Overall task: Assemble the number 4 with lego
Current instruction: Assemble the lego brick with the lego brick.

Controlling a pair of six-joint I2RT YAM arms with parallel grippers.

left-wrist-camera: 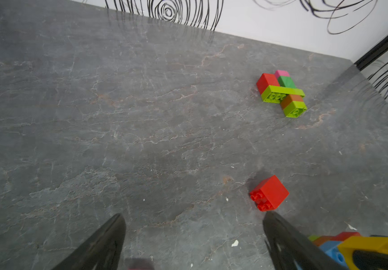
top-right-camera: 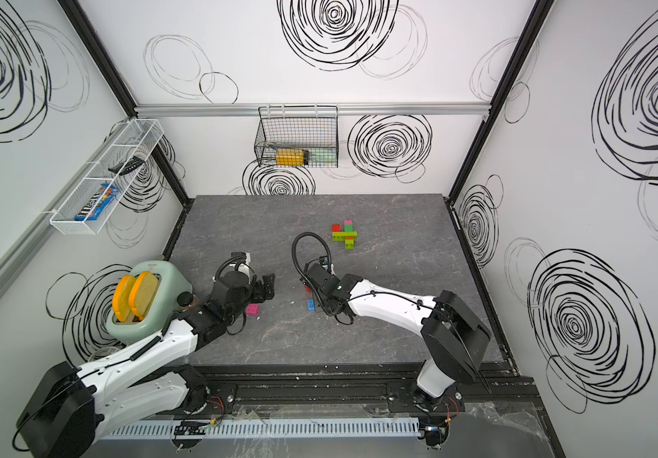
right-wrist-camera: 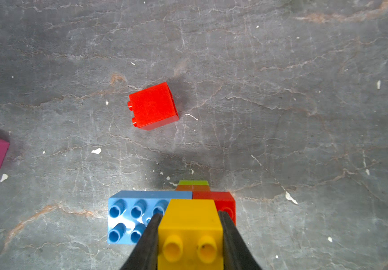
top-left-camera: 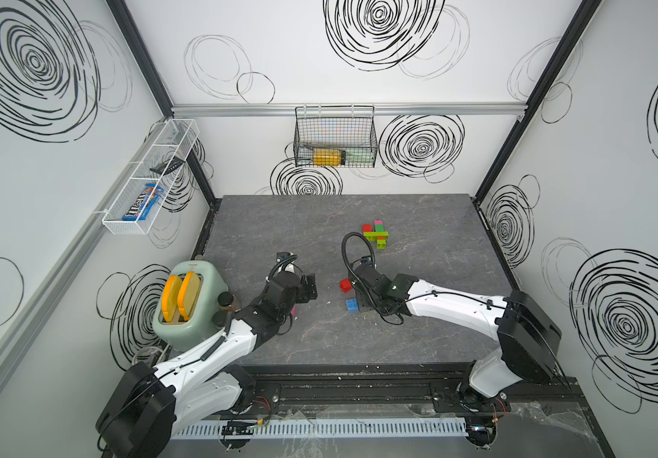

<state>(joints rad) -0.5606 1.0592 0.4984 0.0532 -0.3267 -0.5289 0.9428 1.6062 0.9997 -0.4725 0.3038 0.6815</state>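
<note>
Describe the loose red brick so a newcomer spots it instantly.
On the grey tabletop, look mid-table, in front of the multicoloured brick cluster. The loose red brick lies alone on its side, studs pointing sideways, unlike the red one built into that cluster.

A joined cluster of red, pink and green lego (top-left-camera: pixel 377 234) lies toward the back of the grey counter (top-left-camera: pixel 279 222). A red brick (top-left-camera: pixel 346 284) sits beside the right arm, and a blue brick (top-left-camera: pixel 352 305) is part of the stack in its gripper.
</note>
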